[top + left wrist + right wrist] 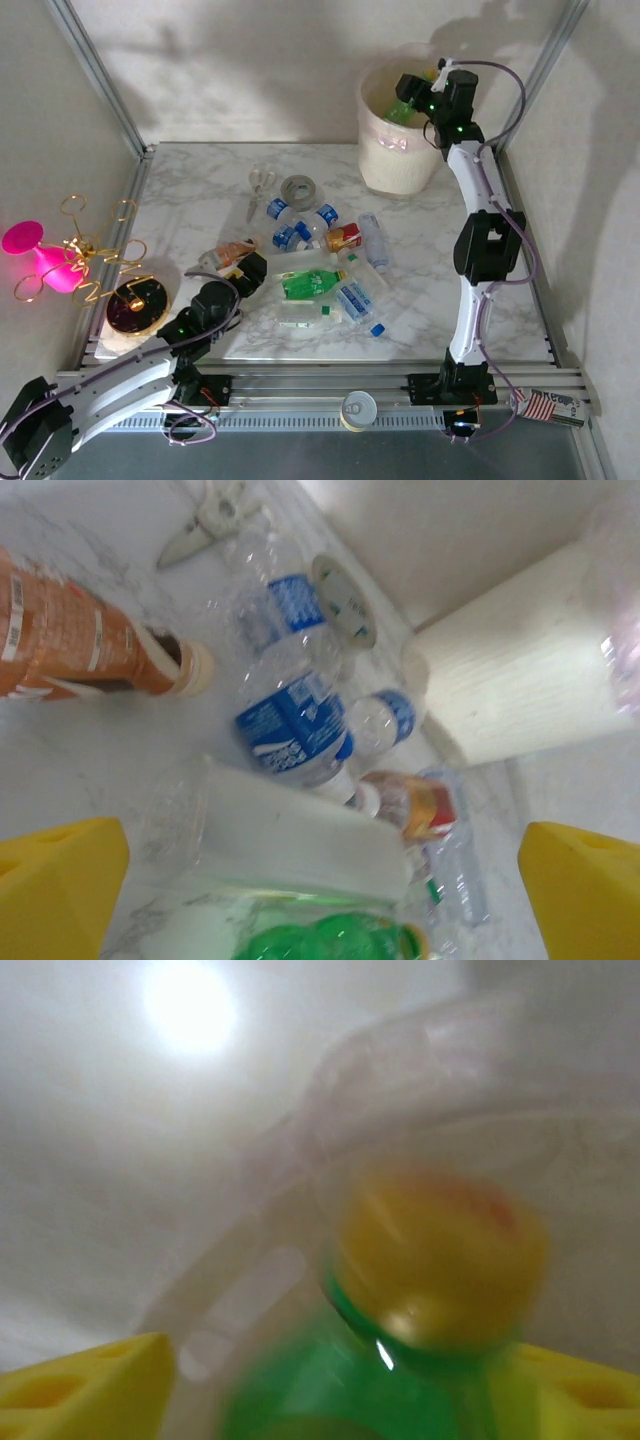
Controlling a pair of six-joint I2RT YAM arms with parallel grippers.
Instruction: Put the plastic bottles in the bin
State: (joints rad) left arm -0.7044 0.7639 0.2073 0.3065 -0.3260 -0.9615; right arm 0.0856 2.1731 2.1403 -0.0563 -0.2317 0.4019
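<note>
Top external view shows the right gripper [413,97] above the bin [395,165], which stands at the far right corner of the worktop [470,300]. This gripper is letting go of a green bottle [401,110], and the bottle hangs in the mouth of the bin, over the pinkish bag. In the right wrist view the yellow fingers [80,1385] sit on both sides of this bottle, and its yellow cap [440,1260] looks blurred. The left gripper [248,270] is low over the worktop at the near left side of the pile of bottles [330,255], just beside an orange-label bottle [228,253]. In the left wrist view its fingers stand wide apart and hold nothing. In front of them lie a blue-label bottle [290,725] and a second green bottle [312,283]. The scissors [258,188] and the grey tape roll [299,189] lie behind the pile, near each other.
</note>
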